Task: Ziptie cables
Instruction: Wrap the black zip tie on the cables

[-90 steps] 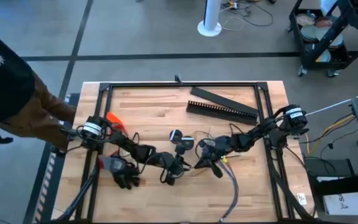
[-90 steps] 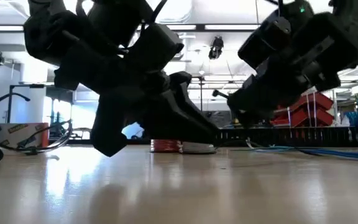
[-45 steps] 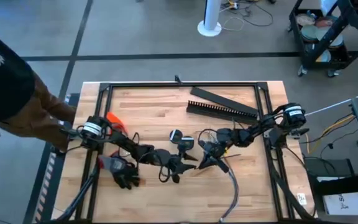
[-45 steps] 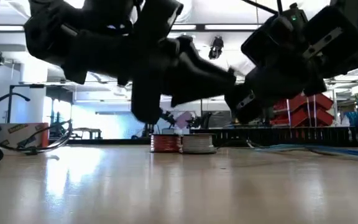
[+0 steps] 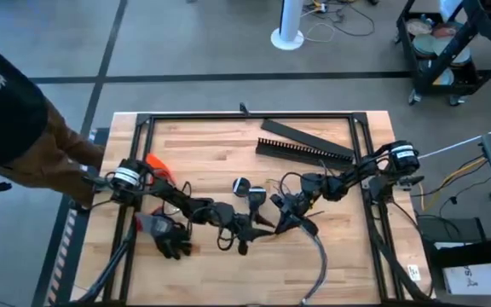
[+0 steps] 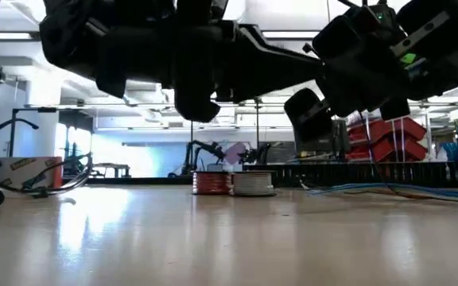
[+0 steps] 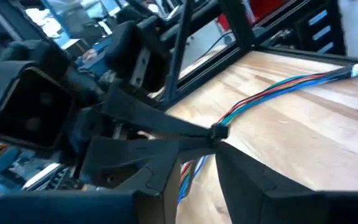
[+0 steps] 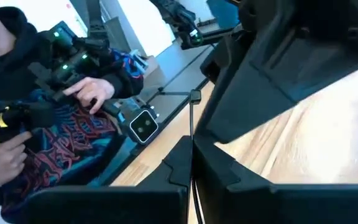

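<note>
A bundle of thin red, blue and green cables (image 7: 278, 93) runs across the wood to a small black piece (image 7: 218, 132), where both grippers meet above mid-table. My left gripper (image 5: 250, 228) comes from the left and is partly open at that spot. My right gripper (image 5: 281, 223) comes from the right and is shut on the ziptie (image 8: 193, 124), a thin black strip. A grey cable (image 5: 318, 260) trails from there to the near edge. My left gripper holds its fingertips (image 7: 229, 155) apart beside the black piece (image 7: 218, 132), coming level from the table's left. The bundle lies on the wood there, half hidden by the fingers. My right gripper pinches the ziptie's strip (image 8: 193, 149) between its two fingers, which lie along it. The strip stands out straight past the fingertips, and its small square head (image 8: 194, 95) is at the free end, clear of the table.
A comb-toothed black duct (image 5: 305, 152) and a flat black bar (image 5: 301, 132) lie at the far right. An orange tool (image 5: 156, 164) and black items (image 5: 169, 239) sit at the left. Two spools (image 6: 233, 183) stand mid-table. A person (image 5: 7, 94) stands at the left.
My left gripper has risen, tipped from pointing down to nearly level, and gone toward the table's right edge, closing on my right gripper. My right gripper has also lifted a little above the table.
</note>
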Robot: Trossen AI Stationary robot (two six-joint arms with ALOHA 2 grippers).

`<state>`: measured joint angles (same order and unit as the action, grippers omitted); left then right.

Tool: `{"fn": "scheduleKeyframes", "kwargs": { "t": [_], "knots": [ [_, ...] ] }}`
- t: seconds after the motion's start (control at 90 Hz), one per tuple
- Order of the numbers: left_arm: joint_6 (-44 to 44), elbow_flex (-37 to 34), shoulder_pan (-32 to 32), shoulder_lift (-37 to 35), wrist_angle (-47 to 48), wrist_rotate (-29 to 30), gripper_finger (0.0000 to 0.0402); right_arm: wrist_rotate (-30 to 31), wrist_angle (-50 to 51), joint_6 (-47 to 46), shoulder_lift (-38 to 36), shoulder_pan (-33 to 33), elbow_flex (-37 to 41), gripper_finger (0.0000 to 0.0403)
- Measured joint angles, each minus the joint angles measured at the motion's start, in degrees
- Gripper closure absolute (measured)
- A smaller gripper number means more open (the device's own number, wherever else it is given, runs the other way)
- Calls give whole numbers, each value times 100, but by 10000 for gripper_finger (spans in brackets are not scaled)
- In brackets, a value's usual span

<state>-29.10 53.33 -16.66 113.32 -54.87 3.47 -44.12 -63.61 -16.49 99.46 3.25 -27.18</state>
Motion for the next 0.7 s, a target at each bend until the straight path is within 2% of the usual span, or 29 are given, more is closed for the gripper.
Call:
{"fn": "scheduleKeyframes", "kwargs": {
  "t": [0.7],
  "knots": [
    [51,33,10,85,-235,-273,363,-232,-16,13,48,-94,-13,403]
  ]
}}
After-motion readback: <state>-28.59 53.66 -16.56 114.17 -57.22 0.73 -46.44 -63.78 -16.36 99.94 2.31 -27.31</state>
